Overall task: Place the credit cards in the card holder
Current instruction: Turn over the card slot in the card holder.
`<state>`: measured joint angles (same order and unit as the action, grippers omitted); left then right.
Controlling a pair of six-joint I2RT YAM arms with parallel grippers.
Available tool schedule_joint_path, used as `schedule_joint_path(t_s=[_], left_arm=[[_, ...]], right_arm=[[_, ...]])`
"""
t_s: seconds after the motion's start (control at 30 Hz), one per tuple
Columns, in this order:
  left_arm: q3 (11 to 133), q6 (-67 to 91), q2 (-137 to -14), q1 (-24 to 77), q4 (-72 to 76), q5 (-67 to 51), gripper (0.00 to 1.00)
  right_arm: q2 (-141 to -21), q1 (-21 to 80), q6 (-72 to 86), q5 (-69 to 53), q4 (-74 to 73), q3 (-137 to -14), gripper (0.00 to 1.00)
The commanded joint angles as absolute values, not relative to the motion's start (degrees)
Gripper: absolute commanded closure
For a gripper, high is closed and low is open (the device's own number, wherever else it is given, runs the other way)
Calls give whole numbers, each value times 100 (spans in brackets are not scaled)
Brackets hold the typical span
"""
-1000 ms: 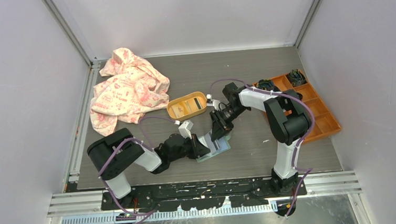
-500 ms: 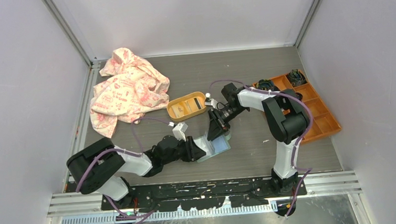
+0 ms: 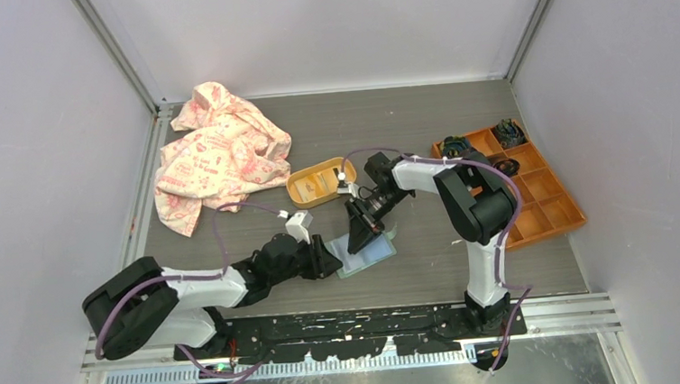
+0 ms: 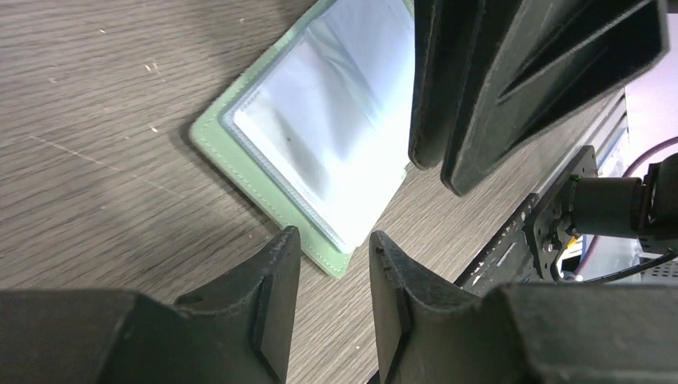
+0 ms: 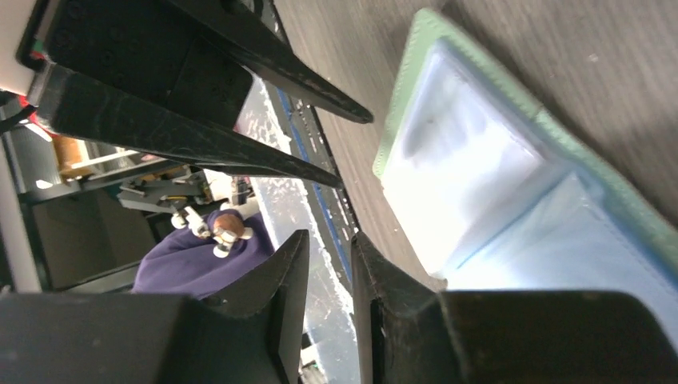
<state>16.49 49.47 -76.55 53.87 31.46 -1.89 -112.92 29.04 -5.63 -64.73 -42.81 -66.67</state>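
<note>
The card holder (image 3: pixel 365 252) lies open on the table, sage-green with glossy clear slots (image 4: pixel 320 144). My left gripper (image 3: pixel 329 264) sits low at its near-left corner, open; the corner lies just beyond the tips (image 4: pixel 334 244) and nothing is between them. My right gripper (image 3: pixel 359 239) points down over the holder's far-left part. Its jaws (image 5: pixel 329 240) stand a narrow gap apart, with nothing between them. Beige credit cards (image 3: pixel 316 185) lie in a yellow-orange oval tray (image 3: pixel 300 193) behind the holder. The left gripper's fingers (image 5: pixel 240 48) show in the right wrist view.
A pink patterned cloth (image 3: pixel 216 155) is bunched at the back left. An orange compartment box (image 3: pixel 536 196) with dark small items stands at the right. The right arm's wrist reaches over the oval tray's right end. Metal rails border the table's near edge.
My left gripper has opened and drawn back left off the holder's edge, its arm stretching lower. My right gripper has shifted left and nearer, over the holder.
</note>
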Motion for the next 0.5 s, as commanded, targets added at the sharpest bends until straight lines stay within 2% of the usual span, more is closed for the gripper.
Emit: schedule_joint_path(t_s=[0.0, 0.13, 0.23, 0.33, 0.43, 0.47], left_arm=[[1626, 4690, -7033, 5348, 2436, 251, 62], [1597, 4554, -6502, 5353, 2000, 363, 63], [1546, 4465, -6123, 5344, 1929, 341, 63], [1483, 4458, -5810, 5338, 2071, 253, 60], [1469, 4509, -5687, 5328, 2153, 221, 56], [1457, 4535, -5667, 5320, 2198, 220, 56]], right_arm=[[-11006, 2874, -1164, -5939, -4775, -7073, 70], [-10324, 2885, -1828, -5185, -4954, -7135, 70], [-9535, 2969, -2422, -4502, -4588, -6744, 66], [-8646, 3247, -3701, -4023, -4005, -5886, 53], [-8009, 3593, -4695, -3698, -3371, -5122, 31], [-7905, 3715, -4757, -3535, -3126, -4935, 27]])
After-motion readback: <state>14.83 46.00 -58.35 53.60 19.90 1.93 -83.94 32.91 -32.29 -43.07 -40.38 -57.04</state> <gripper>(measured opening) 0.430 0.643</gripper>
